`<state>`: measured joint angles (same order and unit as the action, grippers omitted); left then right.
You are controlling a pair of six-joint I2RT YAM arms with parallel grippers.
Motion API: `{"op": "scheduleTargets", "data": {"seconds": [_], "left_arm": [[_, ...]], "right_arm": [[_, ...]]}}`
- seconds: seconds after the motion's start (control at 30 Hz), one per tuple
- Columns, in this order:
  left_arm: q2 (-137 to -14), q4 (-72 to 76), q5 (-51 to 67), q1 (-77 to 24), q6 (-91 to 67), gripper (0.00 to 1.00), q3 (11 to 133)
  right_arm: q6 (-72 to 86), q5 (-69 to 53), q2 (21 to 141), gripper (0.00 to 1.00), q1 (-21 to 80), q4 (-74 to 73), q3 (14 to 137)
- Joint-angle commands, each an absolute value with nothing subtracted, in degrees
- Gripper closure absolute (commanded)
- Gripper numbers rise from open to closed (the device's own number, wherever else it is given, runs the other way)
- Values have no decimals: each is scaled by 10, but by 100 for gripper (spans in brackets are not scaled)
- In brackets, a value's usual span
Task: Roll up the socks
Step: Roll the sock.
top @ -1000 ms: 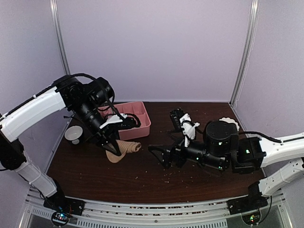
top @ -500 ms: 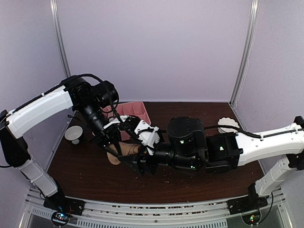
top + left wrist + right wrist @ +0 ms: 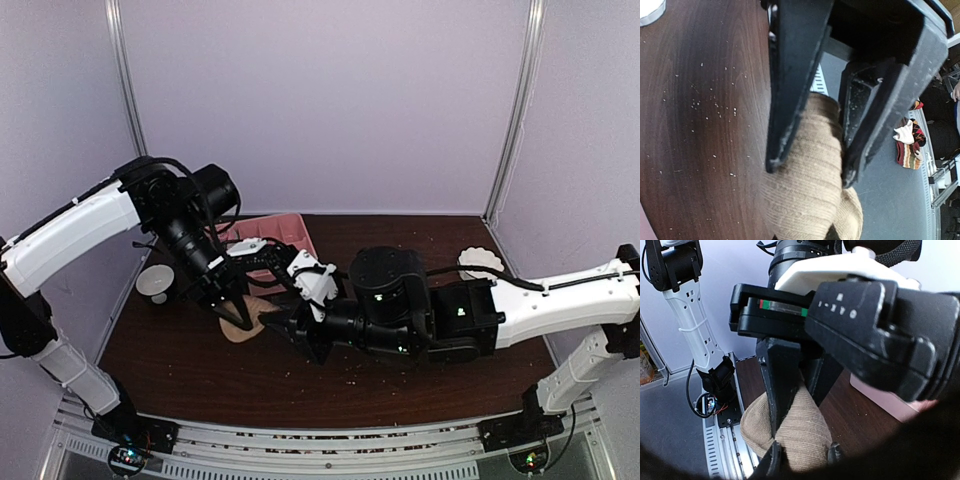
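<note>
Plainly soft, light and limp, the tan sock (image 3: 805,200) hangs over the desk's left, clamped in the left claw (image 3: 811,171). The right claw (image 3: 802,456) straddles its bunched end. Thick ribbed folds should grip best.

The tan sock (image 3: 240,326) is a ribbed, beige knit, bunched into a thick, soft wad rather than lying flat. It hangs well above the left half of the dark surface, just in front of the pink tray. The left pincer (image 3: 811,171) clamps its upper part from both sides, and a rounded fold bulges out below the fingers. The right pincer (image 3: 803,455) has its tips at either side of the wad.
</note>
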<state>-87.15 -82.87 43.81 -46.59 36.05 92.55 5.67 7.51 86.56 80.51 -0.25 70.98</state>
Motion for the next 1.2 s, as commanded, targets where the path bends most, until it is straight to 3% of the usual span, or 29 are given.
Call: {"op": "scheduleTargets", "data": {"seconds": [0.0,0.1,0.2,0.33,0.4,0.57,0.63,0.9,1.17], "left_arm": [[-838,-793,450,-464,367,100,931],[-824,-779,437,-464,373,100,933],[-809,-762,430,-465,384,100,926],[-817,-778,437,-466,399,100,931],[-823,-789,445,-466,406,100,931],[-827,-795,445,-468,416,100,923],[-826,-794,442,-467,417,94,922],[-820,-784,462,-466,390,67,931],[-843,-867,511,-464,420,53,961]], "right_arm": [[102,62,880,75,800,16,699],[138,38,886,76,791,59,680],[167,0,890,57,778,92,668],[162,-19,887,54,774,97,671],[159,-24,878,60,773,108,667],[157,-30,858,89,770,139,649],[156,-33,854,100,771,140,648],[142,-24,862,100,777,101,671],[126,27,854,100,787,80,669]]}}
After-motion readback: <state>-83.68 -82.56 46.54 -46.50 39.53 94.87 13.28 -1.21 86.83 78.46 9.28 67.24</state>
